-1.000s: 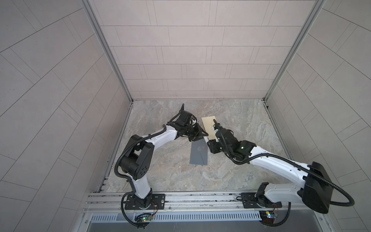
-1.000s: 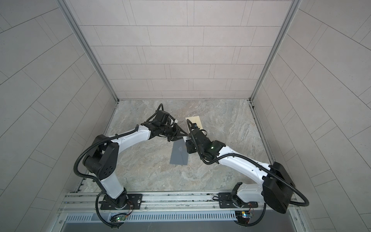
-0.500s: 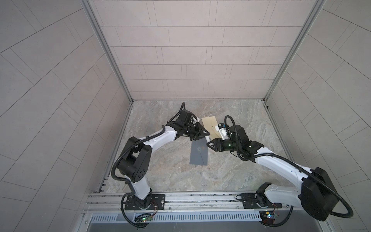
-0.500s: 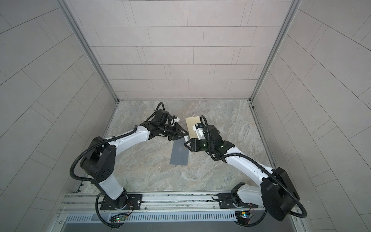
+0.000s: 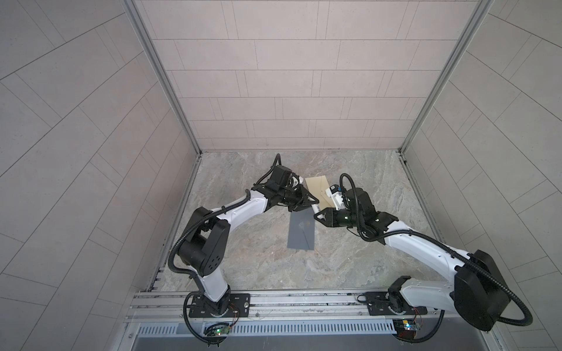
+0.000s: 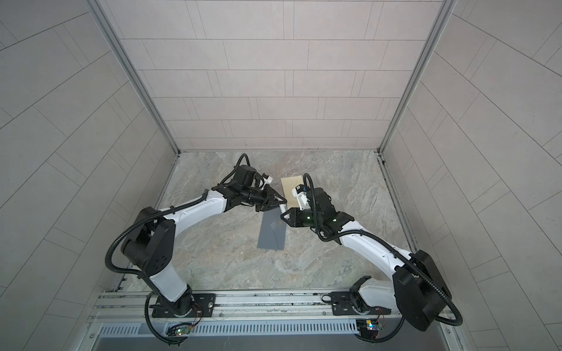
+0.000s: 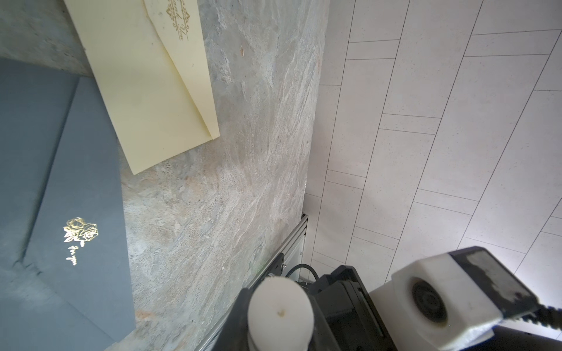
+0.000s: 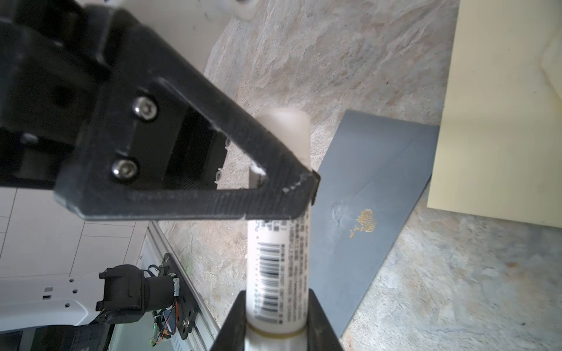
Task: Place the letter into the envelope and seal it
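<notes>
Right wrist view gives the clearest look. The right gripper [image 8: 275, 307] has its jaws pressed on the lower body of a glue stick [image 8: 278, 258], just under the barcode label. The left gripper [image 5: 307, 202] pinches the same stick at the other end, and one black finger [image 8: 267, 185] crosses it near the place where the white cap [image 8: 284, 130] begins. In both top views the stick bridges the two grippers above the table [image 5: 349, 258].

Under them the grey envelope [image 8: 380, 170] lies flat with its flap down, and a cream folded sheet [image 8: 501, 121] covers one of its corners. I cannot tell if a letter is already inside the grey one.

The step seems to be pulling the cap off, and it has some risks. If the left finger presses partly on the body and not only on the cap, the pull will separate nothing, or the stick will slide out of the right jaws. A smooth round tube can also twist and drop on the envelope, shift it, or smear glue in a wrong place. The overlapping cream sheet may disturb the flap later.
</notes>
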You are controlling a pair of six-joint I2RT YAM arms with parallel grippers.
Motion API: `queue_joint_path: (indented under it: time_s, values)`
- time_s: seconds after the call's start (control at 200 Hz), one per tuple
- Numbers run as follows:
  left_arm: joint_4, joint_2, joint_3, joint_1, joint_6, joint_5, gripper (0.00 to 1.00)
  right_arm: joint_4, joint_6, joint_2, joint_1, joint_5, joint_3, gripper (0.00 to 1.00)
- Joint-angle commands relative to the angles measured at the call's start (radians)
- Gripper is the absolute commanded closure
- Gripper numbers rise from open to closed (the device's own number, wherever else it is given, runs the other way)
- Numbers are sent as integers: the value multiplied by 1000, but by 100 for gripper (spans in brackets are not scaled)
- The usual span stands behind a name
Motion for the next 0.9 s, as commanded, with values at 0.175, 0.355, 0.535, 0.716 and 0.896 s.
queue_joint_path:
  time_s: [0.175,0.355,0.535,0.716,0.896]
  values:
    - [-22,32,11,-11,-76,-19,100,-405,-129,144,317,909,209,96]
    - [-16,60,15,-10,-107,-22,100,-525,-80,309,507,1241,305,97]
    - [-46,69,34,-11,-99,-25,100,-511,-79,374,560,1284,348,98]
    - [-68,59,43,-10,-67,-35,98,-386,-141,303,536,1152,290,99]
    - [-35,-2,24,25,-18,-26,32,-183,-196,127,405,786,118,99]
